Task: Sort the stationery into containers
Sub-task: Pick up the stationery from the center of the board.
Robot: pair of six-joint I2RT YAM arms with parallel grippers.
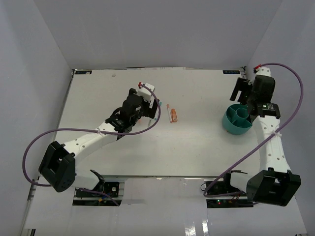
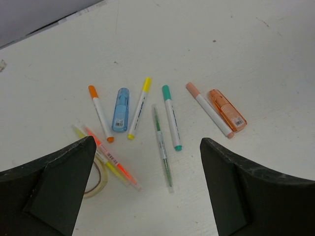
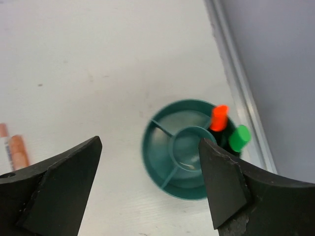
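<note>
Right pincer (image 3: pixel 150 142) gapes above teal cup (image 3: pixel 184 191); two markers (image 3: pixel 219 118) seemingly inside.

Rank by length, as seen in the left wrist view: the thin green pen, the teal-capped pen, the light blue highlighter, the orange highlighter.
1. thin green pen
2. teal-capped pen
3. orange highlighter
4. light blue highlighter

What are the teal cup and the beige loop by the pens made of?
Teal cup: looks like moulded plastic. It is smooth with a faint sheen in the centre well, and the thin dividers seem one piece with the wall. The view is a bit blurred.
Beige loop: partly hidden. It is a thin, pale, slightly translucent band, so rubber or a tape roll; I cannot tell which.
</note>
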